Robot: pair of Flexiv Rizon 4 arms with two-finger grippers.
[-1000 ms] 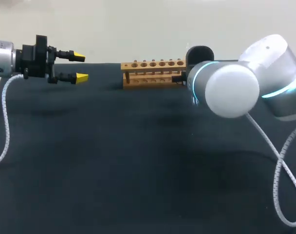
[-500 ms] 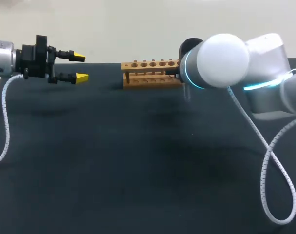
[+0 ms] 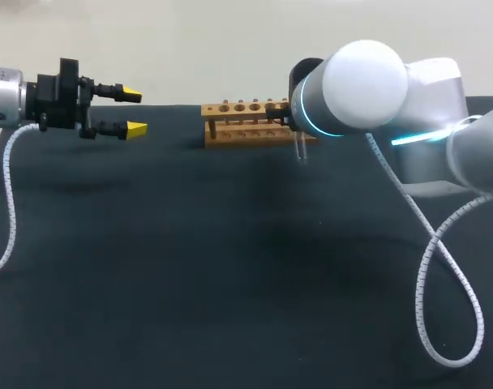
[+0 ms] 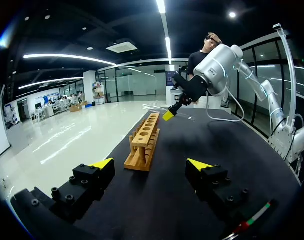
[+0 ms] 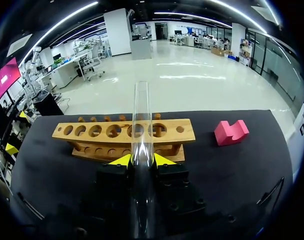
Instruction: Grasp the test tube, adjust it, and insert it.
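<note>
Since the earlier frames, the right arm (image 3: pixel 368 89) is shifting toward the middle of the head view, and its large joint is now covering the right end of the light wooden rack with a row of round holes (image 3: pixel 242 121). The left arm is keeping its place.

Right tool (image 5: pixel 142 160): its yellow tips are pinching the clear glass test tube (image 5: pixel 141 125) from two sides. The tube is running out ahead of the fingers toward the rack. In the left wrist view it is hanging above the rack's far end, not seated in any hole.

Left tool (image 3: pixel 135 112): it is hovering above the far left of the black surface (image 3: pixel 230 267), well apart from the rack, with fingers spread and gripping nothing.

The rack is standing on the surface near its far edge. A pink notched block (image 5: pixel 231 132) is lying just beside the rack's end.
</note>
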